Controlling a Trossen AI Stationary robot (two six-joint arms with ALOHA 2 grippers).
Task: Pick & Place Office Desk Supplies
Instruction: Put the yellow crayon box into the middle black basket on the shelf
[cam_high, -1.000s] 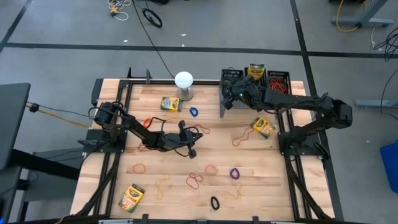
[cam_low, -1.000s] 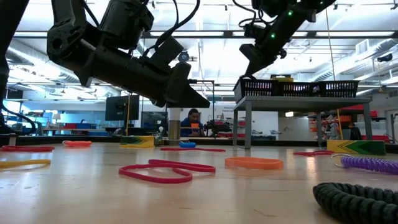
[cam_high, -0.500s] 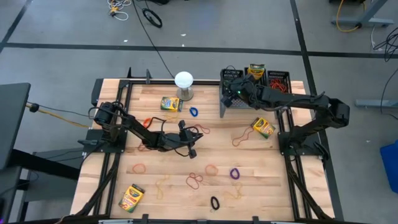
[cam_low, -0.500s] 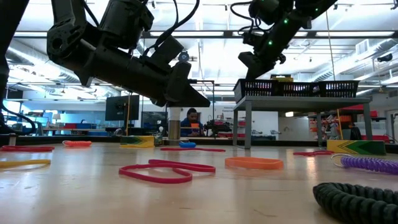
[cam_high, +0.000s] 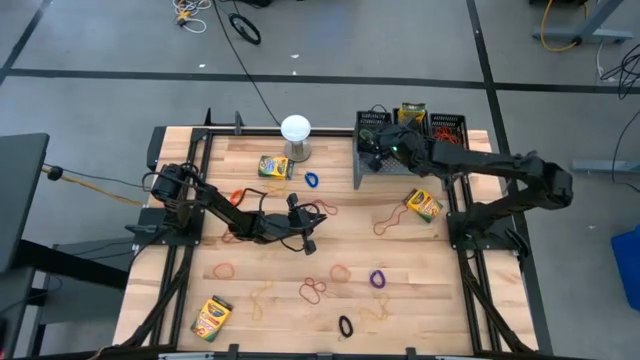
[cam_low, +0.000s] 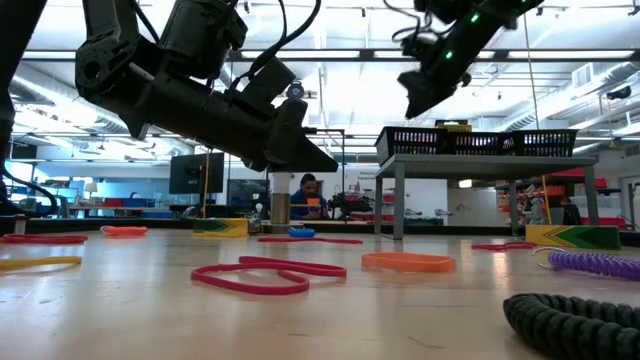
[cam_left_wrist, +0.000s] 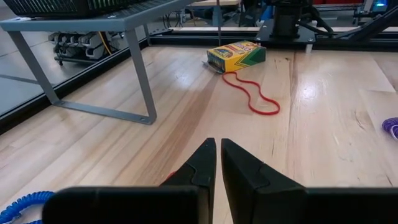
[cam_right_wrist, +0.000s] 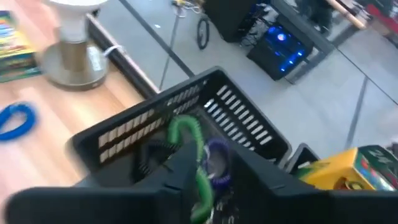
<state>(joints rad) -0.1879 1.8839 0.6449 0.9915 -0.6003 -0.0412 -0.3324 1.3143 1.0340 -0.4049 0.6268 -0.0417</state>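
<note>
My right gripper (cam_right_wrist: 211, 180) hovers open over the leftmost of three black mesh bins (cam_high: 372, 128) on the grey riser (cam_low: 480, 160). A green coiled band (cam_right_wrist: 186, 146) stands between its fingers above the bin, which holds a purple coil (cam_right_wrist: 217, 155). The middle bin holds a crayon box (cam_high: 413, 113) and the right bin (cam_high: 447, 130) holds orange bands. More crayon boxes (cam_high: 273, 166) (cam_high: 423, 204) (cam_high: 211, 317) and loose bands (cam_high: 314, 291) (cam_high: 377, 279) (cam_high: 345, 326) lie flat on the table. My left gripper (cam_left_wrist: 218, 162) hangs shut above mid-table. My right gripper has the green coiled band (cam_right_wrist: 198, 180) running down alongside one finger, over the bin's open top. The view is blurred, and I cannot tell whether the finger touches the band or it hangs free.
A white globe on a stand (cam_high: 295, 130) sits at the far edge, left of the riser. A blue band (cam_high: 312, 180) lies near the riser's leg. A long red band (cam_left_wrist: 252, 99) trails from the crayon box on the right side.
My right gripper has shifted a little toward the table's right edge and slightly up, staying over the bins. My left arm has kept still.
</note>
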